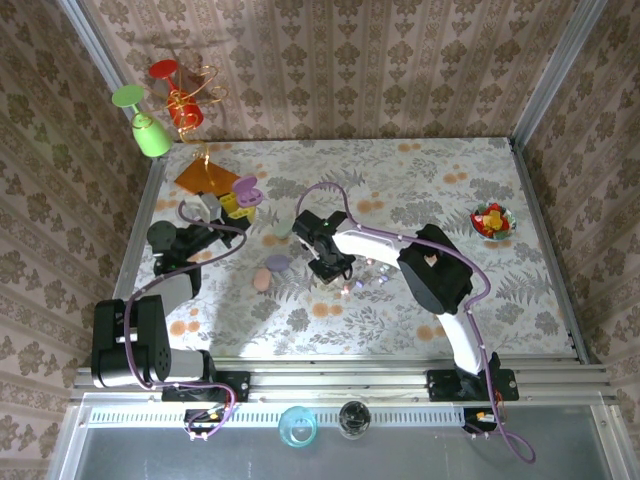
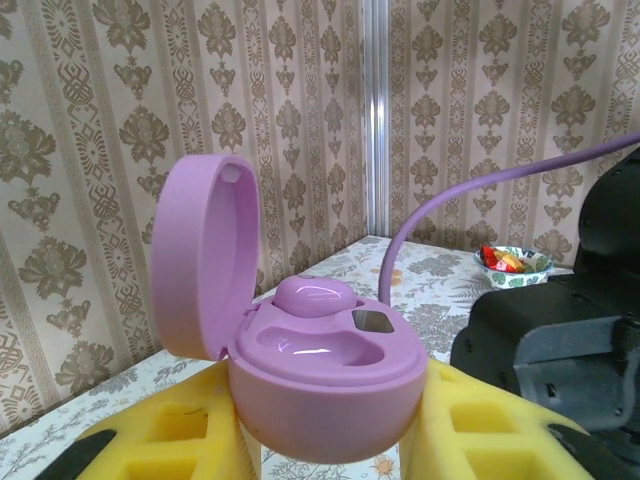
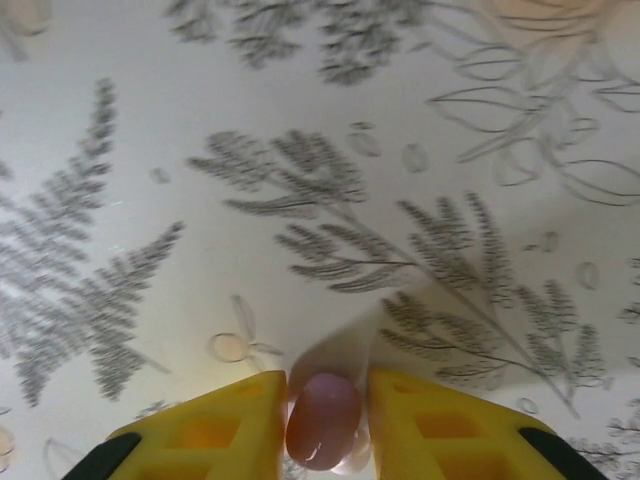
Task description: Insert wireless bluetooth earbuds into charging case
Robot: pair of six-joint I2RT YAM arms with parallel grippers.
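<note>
On the flower-patterned bench (image 1: 420, 170), the right arm (image 1: 440, 270) reaches from the near edge to the middle, and the left arm (image 1: 165, 290) runs along the left edge. An orange sheet (image 1: 207, 180) lies toward the far left corner, and a bowl of sweets (image 1: 492, 220) sits near the right edge.

The left tool (image 1: 232, 205), between the left edge and the middle, is clamped on the purple charging case (image 1: 245, 192), with its yellow fingers (image 2: 150, 440) against both flanks of the base. The case's mouth faces up. Its round lid (image 2: 205, 255) stands upright on the hinge, swung open. A purple earbud (image 2: 313, 295) sits in the far well, domed back up, its long axis running across the case.

Between the two tools, a pink case (image 1: 262, 280) and a second purple case (image 1: 277, 263) lie just beside each other on the cloth.

Near the middle of the bench, the right tool (image 3: 327, 388) has its yellow fingers closed in on a pink earbud (image 3: 322, 425), one pad at each side. This bud is oval, and its long axis runs along the fingers, pointing from the wrist out toward the fingertips. Its rounded far end is level with the tips. Whether it rests on the cloth or is lifted off it, I cannot tell. A tiny glossy speck (image 1: 384, 283) lies just right of this tool, too small to identify.
</note>
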